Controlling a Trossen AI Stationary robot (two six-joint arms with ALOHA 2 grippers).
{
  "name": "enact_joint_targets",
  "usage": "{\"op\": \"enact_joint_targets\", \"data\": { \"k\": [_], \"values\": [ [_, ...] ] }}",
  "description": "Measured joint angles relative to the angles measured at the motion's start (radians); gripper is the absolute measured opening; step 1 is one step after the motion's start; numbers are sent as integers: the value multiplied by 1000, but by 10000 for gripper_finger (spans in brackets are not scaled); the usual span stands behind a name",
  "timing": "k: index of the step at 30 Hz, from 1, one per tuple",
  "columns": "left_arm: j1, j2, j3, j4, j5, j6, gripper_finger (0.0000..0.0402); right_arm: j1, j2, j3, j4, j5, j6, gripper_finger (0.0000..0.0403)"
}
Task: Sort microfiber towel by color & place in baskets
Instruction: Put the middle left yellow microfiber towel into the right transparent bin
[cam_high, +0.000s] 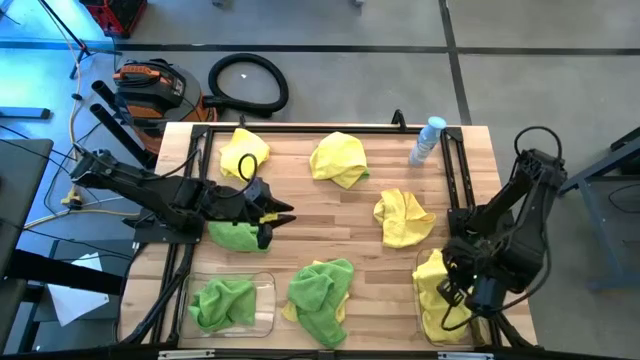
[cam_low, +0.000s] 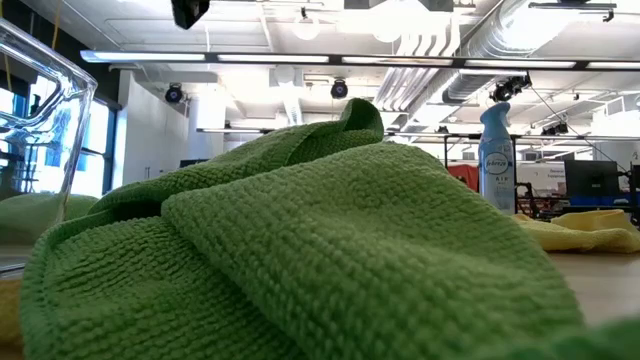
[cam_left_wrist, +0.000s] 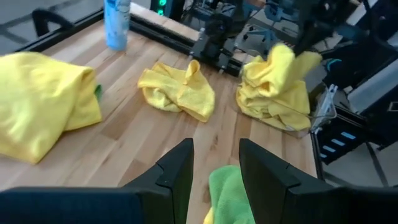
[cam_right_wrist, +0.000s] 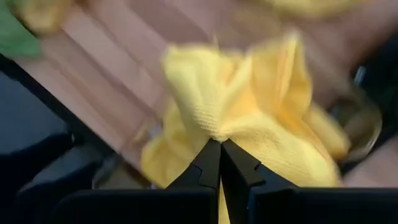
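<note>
Lower right of the high view, the right claw (cam_high: 462, 292) pinches a yellow towel (cam_right_wrist: 249, 118) directly over the right basket (cam_high: 428, 330); left claw (cam_high: 283, 213) open.

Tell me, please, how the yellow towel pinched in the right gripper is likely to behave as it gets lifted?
The yellow towel will probably hang limp: it already bunches and droops in folds around the shut right gripper. It looks light, since a small pinch raises a peak. Its trailing folds may drag on the basket and snag the rim.
</note>
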Motion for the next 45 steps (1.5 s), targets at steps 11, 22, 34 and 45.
{"op": "enact_joint_targets", "data": {
  "k": [11, 22, 34, 45],
  "values": [
    [-85, 198, 260, -183, -121, 19, 115, 12, -28, -30, 57, -34, -31, 0],
    [-82, 294, 399, -251, -132, 72, 115, 22, -27, -410, 450, -92, 14, 0],
    [-69, 291, 405, -278, -131, 93, 115, 23, -27, -662, 889, -121, 82, 64],
    [-68, 291, 405, -283, -131, 123, 115, 23, -28, -561, 823, -212, 78, 172]
  ]
}}
